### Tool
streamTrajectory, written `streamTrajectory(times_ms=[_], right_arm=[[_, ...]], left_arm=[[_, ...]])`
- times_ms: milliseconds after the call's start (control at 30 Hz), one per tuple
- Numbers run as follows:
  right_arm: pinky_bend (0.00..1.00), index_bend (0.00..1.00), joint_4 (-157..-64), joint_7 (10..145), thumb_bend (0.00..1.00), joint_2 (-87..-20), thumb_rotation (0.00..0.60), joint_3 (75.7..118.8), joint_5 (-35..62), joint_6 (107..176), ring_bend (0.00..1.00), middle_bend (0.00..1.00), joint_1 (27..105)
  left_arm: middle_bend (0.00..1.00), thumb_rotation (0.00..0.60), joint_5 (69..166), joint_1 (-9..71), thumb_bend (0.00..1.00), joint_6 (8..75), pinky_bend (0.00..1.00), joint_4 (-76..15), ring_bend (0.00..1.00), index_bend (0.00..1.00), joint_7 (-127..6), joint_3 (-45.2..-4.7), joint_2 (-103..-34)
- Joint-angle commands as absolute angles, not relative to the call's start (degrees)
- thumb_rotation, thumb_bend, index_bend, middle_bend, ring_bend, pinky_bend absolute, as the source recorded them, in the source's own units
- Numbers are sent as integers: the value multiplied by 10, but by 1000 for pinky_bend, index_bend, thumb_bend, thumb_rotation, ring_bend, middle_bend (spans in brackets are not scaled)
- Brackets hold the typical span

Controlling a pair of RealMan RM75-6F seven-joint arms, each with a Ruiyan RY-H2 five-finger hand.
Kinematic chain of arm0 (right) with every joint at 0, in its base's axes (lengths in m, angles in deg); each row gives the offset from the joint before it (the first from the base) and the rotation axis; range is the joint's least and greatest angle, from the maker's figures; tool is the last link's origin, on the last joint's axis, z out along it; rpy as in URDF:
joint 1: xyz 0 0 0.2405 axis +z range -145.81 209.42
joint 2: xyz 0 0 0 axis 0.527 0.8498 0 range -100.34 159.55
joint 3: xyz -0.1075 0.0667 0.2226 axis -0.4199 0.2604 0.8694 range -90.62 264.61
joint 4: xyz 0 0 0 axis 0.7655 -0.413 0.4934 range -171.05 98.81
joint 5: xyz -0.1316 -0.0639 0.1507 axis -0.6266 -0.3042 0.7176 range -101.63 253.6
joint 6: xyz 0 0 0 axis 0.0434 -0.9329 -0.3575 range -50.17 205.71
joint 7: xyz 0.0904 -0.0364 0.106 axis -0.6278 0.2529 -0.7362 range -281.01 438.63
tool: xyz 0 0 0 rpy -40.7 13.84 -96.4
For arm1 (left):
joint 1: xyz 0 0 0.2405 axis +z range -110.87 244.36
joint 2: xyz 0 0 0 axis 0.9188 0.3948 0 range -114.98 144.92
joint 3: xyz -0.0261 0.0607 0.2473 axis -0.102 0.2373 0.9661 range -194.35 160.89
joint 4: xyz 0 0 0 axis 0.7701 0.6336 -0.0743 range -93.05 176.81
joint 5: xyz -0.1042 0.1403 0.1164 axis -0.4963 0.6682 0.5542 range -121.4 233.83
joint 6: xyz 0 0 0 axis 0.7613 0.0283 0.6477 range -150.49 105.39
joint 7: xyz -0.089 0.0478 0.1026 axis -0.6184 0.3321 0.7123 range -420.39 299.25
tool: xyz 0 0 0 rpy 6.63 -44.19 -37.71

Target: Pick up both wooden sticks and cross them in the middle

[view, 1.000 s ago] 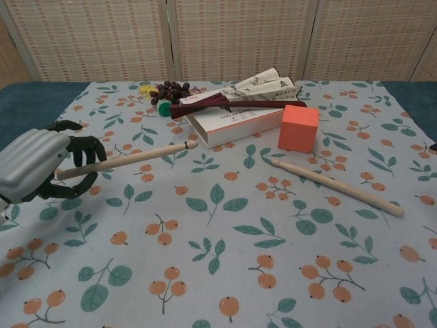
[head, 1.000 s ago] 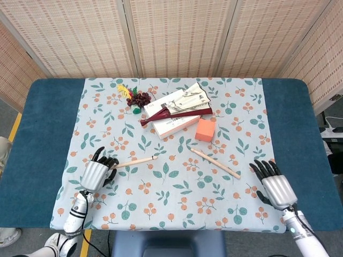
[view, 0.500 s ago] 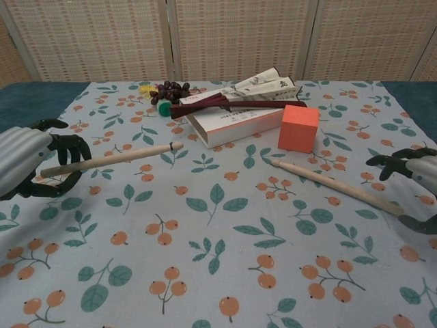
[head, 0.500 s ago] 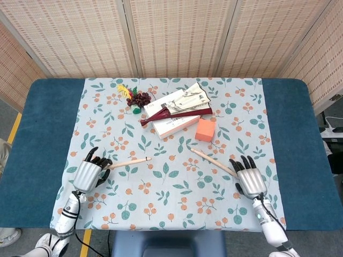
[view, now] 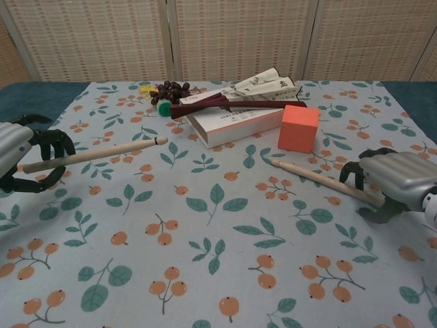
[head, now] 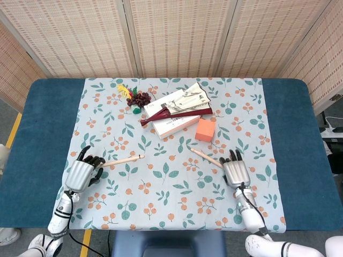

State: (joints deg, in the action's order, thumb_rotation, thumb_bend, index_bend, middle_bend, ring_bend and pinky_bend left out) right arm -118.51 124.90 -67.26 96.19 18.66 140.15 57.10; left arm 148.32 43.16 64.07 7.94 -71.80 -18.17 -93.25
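Two pale wooden sticks are on the floral cloth (head: 171, 214). My left hand (head: 80, 174) (view: 19, 158) grips the near end of the left stick (head: 124, 159) (view: 95, 153), which slants up off the cloth toward the middle. The right stick (head: 206, 157) (view: 317, 179) still lies flat on the cloth, pointing to the back left. At its near end sits my right hand (head: 236, 172) (view: 399, 180), fingers curled over the stick and thumb beneath; that end is hidden under the hand.
An orange block (head: 206, 129) (view: 298, 127) stands just beyond the right stick's tip. Behind it a white box (head: 174, 125) (view: 235, 121) carries a dark red folded fan (head: 177, 111) (view: 218, 104). Toy grapes (head: 138, 98) (view: 171, 89) lie at the back left.
My left hand has drawn its stick further left. My right hand has slid left onto the right stick's near end and curled its fingers over it.
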Motion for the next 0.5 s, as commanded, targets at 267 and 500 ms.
streamTrajectory(times_ms=[267, 500], right_arm=[[53, 518, -1195, 1256, 294, -662, 600, 946, 194, 1413, 192, 523, 577], [54, 613, -1213, 1274, 295, -650, 600, 935, 197, 1426, 271, 593, 583]], left_arm=[[894, 600, 1482, 433, 518, 637, 169, 76, 522, 864, -711, -179, -931], [894, 600, 1481, 434, 518, 637, 169, 77, 522, 864, -709, -178, -932]])
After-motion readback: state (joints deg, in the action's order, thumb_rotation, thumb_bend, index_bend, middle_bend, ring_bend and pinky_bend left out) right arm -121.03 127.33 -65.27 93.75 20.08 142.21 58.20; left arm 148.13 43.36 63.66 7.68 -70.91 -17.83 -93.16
